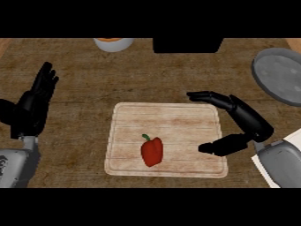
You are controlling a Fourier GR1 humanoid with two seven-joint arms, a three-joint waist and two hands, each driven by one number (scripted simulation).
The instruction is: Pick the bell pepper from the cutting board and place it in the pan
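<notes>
Right hand (240, 119), open with fingers and thumb spread, hangs at the cutting board's (178, 115) three o'clock edge, nearer than the resting, open left hand (30, 110). At its nine o'clock lies the bell pepper (152, 151), long axis six-to-twelve, stem farthest. Farther off, at one o'clock, sits the pan (284, 75).

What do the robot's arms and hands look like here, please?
Both forearms are smooth grey shells, rounded at the wrist. Each ends in a black robot hand, left and right, with jointed fingers and a thumb. The left forearm carries a small dark marking. No cables show.
</notes>
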